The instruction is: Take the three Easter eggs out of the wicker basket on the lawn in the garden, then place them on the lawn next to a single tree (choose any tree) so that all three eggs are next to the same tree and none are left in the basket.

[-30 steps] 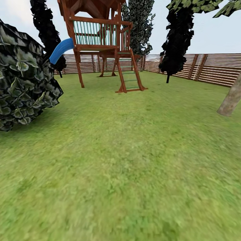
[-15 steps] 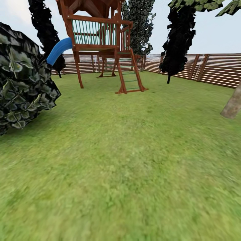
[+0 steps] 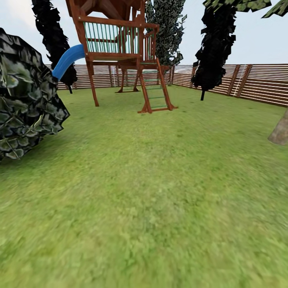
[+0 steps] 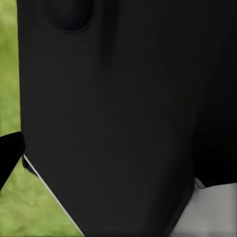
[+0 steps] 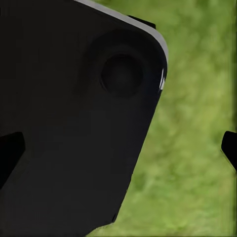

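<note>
Crossing the lawn point(image 3: 152, 192) toward the wooden playset point(image 3: 120, 52), with a pale trunk point(image 3: 280, 132) at the far right, the robot appears in transit; basket and eggs lie outside these views, progress is unverifiable, and neither gripper's jaw state can be told.

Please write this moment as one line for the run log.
scene: lawn | ahead: wooden playset with blue slide, slat fence | near left: leafy bush | right gripper: open, empty
</note>
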`<state>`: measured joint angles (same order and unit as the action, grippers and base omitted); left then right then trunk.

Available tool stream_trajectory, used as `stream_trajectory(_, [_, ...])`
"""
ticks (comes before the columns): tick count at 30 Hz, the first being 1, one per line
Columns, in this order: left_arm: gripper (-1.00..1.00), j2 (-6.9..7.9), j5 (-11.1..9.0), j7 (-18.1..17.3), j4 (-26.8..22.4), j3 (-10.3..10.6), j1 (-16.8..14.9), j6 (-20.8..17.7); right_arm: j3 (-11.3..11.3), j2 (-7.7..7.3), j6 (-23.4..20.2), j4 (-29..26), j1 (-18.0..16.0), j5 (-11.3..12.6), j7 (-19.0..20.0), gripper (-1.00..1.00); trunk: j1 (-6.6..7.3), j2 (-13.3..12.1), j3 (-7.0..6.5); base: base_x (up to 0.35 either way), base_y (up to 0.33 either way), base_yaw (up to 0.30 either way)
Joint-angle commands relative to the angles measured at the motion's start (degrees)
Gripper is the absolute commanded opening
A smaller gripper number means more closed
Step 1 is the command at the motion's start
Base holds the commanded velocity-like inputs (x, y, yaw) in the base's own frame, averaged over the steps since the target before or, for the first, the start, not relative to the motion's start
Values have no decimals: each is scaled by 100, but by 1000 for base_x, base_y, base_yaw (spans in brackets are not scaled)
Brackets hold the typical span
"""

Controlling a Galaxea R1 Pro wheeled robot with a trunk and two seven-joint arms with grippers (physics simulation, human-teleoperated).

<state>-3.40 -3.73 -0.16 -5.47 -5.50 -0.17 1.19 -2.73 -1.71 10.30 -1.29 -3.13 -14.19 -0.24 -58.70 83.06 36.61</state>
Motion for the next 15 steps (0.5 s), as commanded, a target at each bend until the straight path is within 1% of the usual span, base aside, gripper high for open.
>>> stream_trajectory(1, [100,-2,-38,0,2,-30,-1,13,-25,0,16,5,-3,-8,-3,100,-3,2,5,339,0,0])
stream_trajectory(15, [100,-2,-40,7,2,-39,0,13,-26,0,16,6,-3,-9,-3,100,-3,2,5,339,0,0])
